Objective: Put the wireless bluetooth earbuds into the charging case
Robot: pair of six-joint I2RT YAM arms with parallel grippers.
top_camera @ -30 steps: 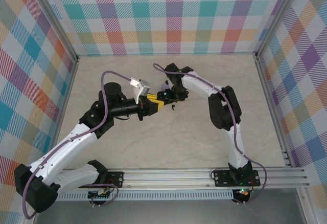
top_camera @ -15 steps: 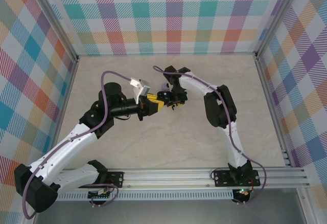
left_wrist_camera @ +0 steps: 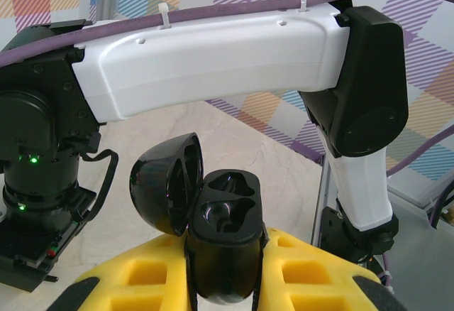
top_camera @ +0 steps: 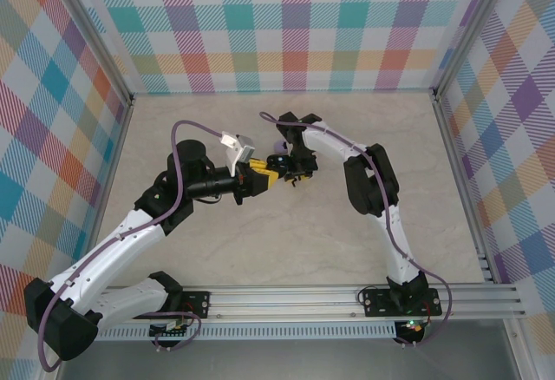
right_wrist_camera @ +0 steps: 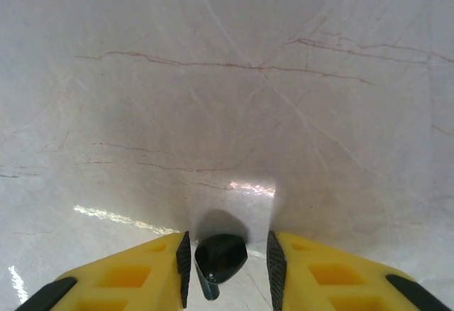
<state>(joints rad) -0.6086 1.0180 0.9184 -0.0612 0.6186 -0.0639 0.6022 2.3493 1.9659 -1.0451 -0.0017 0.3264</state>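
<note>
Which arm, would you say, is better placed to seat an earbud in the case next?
Right: the right gripper is closing around a black earbud, while the left gripper is busy holding the open case.

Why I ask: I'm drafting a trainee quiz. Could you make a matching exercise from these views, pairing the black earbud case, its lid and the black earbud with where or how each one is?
Column A
1. glossy black plastic charging case
2. its hinged black lid
3. small black stemmed earbud

Column B
a. swung open, tilted to one side
b. between the jaws of the right gripper
c. clamped in the yellow jaws of the left gripper

Pairs: 1-c, 2-a, 3-b
</note>
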